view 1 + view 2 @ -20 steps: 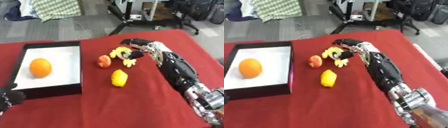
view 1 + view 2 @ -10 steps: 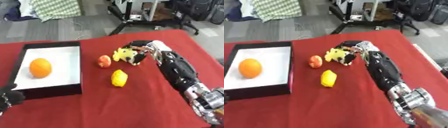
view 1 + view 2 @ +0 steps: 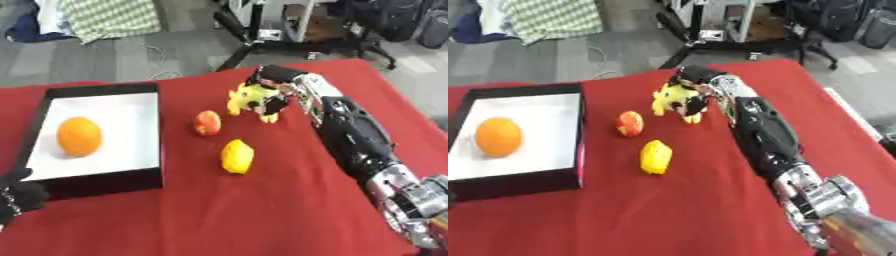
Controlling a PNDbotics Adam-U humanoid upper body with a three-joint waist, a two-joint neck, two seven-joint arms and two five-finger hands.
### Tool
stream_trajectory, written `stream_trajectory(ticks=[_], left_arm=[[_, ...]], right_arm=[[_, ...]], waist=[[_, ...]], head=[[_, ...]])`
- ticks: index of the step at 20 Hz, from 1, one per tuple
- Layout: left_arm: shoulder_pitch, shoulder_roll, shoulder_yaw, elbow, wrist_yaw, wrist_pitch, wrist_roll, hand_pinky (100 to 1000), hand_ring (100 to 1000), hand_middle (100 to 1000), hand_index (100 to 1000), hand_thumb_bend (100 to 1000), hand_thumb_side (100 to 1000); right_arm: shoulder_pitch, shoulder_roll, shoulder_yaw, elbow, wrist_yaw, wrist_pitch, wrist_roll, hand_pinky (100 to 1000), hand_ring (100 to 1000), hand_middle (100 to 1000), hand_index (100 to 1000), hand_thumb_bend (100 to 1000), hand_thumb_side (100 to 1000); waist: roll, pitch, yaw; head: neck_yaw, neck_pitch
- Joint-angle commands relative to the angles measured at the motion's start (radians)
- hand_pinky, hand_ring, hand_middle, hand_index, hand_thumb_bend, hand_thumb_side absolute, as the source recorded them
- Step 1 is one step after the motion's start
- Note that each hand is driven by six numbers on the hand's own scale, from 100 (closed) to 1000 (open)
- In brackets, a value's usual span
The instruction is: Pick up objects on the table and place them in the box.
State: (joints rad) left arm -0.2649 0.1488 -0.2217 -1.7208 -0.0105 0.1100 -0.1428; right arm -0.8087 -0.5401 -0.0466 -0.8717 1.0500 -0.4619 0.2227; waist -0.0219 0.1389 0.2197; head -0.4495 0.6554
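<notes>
Left hand [image 3: 19, 196] cut off at lower-left edge; yellow toy [image 3: 249, 96] partly behind right hand's curled fingers [image 3: 273, 102].

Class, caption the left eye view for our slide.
Right hand grasps yellow plush toy; orange sits in box.

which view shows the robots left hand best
The left eye view. There the left hand shows at the lower left corner as a black shape just below the box, and its fingers can be made out. The right eye view shows next to nothing of it: the box sits against that picture's left edge.
</notes>
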Motion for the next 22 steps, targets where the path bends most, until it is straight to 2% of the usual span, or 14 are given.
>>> stream_trajectory(ticks=[1, 6, 10, 15, 19, 21, 22], left_arm=[[-0.007, 0.015, 0.006, -0.016, -0.006, -0.002, 0.002, 697, 650, 588, 814, 100, 1000], [-0.011, 0.009, 0.001, -0.015, -0.004, -0.002, -0.003, 697, 650, 588, 814, 100, 1000], [-0.015, 0.003, -0.006, -0.015, -0.002, -0.002, -0.010, 697, 651, 588, 814, 100, 1000], [-0.027, -0.008, -0.015, -0.016, 0.001, -0.001, -0.019, 697, 651, 588, 814, 100, 1000], [-0.034, -0.014, -0.020, -0.019, 0.003, -0.001, -0.024, 697, 651, 588, 814, 100, 1000], [-0.036, -0.015, -0.020, -0.020, 0.004, -0.001, -0.025, 697, 651, 588, 814, 100, 1000], [-0.037, -0.015, -0.021, -0.021, 0.005, -0.001, -0.025, 697, 651, 588, 814, 100, 1000]], right_arm=[[-0.037, -0.014, 0.009, -0.046, -0.089, -0.021, -0.006, 884, 585, 271, 488, 100, 202], [-0.086, 0.046, 0.052, -0.111, -0.258, -0.063, 0.027, 899, 579, 254, 478, 100, 203], [-0.120, 0.131, 0.083, -0.140, -0.348, -0.061, 0.083, 910, 579, 255, 482, 100, 211], [-0.144, 0.236, 0.104, -0.143, -0.371, -0.045, 0.130, 919, 585, 260, 486, 100, 221], [-0.136, 0.311, 0.110, -0.137, -0.364, -0.021, 0.098, 930, 597, 277, 502, 100, 237], [-0.125, 0.341, 0.117, -0.127, -0.353, -0.008, 0.067, 939, 611, 325, 549, 100, 240], [-0.121, 0.354, 0.122, -0.121, -0.345, -0.006, 0.054, 947, 636, 406, 619, 100, 232]], waist=[[0.006, -0.031, 0.002], [0.008, -0.033, 0.012], [0.011, -0.031, 0.021], [0.017, -0.024, 0.041], [0.019, -0.017, 0.052], [0.020, -0.015, 0.054], [0.020, -0.013, 0.056]], head=[[-0.006, -0.010], [-0.015, -0.012], [-0.025, -0.013], [-0.047, -0.021], [-0.061, -0.028], [-0.066, -0.030], [-0.068, -0.031]])
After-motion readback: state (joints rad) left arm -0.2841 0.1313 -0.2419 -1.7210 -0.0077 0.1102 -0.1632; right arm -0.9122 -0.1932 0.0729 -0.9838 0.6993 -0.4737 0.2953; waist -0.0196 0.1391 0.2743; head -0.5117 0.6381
